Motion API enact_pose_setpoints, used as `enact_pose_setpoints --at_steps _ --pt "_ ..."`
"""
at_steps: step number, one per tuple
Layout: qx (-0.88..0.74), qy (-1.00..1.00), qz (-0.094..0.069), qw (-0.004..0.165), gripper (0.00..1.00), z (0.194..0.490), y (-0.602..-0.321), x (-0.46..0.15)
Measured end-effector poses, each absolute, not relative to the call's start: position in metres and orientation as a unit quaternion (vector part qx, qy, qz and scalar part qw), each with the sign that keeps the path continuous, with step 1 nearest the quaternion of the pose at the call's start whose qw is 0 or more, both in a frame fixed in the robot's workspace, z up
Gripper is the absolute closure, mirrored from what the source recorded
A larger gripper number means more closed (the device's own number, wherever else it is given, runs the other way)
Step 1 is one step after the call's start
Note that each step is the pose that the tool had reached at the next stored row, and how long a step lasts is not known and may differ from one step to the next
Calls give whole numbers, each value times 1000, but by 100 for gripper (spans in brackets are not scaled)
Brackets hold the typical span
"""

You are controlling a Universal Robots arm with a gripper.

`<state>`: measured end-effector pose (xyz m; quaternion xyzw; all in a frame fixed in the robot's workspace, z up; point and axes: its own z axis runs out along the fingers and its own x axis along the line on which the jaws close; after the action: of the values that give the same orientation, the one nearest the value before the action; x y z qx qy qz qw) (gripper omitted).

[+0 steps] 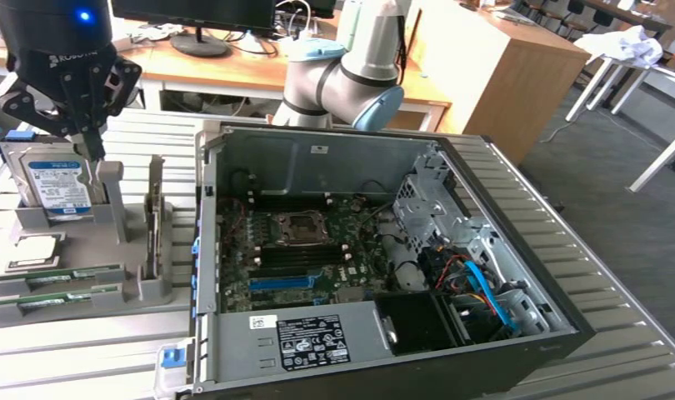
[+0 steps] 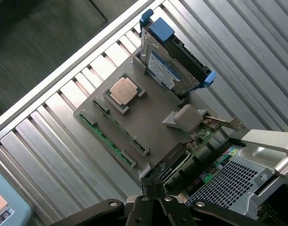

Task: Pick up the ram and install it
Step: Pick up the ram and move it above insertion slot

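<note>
So here's where we're at: the gripper (image 1: 91, 148) is pinched fully shut with nothing in it, hanging over the gray holder (image 1: 148, 287), right by the hard drive (image 1: 57, 187) that stands upright in its cradle. The ram (image 1: 54, 297) sits on edge in a long slot along the holder's outer edge, apart from the fingertips. From the wrist camera we see the closed gripper (image 2: 153, 188), the ram (image 2: 107, 140) and the processor (image 2: 124, 90) lying flat between it and the hard drive (image 2: 169, 70). The open PC case (image 1: 537, 275) sits just beside the holder, on the exterior view's right.
</note>
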<state>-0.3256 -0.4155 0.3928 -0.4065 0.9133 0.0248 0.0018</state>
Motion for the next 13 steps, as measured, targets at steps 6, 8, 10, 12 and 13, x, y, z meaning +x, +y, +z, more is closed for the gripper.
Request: enact_pose_setpoints --at_steps 6,8,10,12,13 --pt "-425 905 25 1 90 393 -415 -326" --pt "-431 902 25 1 90 393 -415 -326" --pt "-437 899 25 1 90 393 -415 -326" --pt "-444 896 25 1 90 393 -415 -326" --pt "-447 894 25 1 90 393 -415 -326"
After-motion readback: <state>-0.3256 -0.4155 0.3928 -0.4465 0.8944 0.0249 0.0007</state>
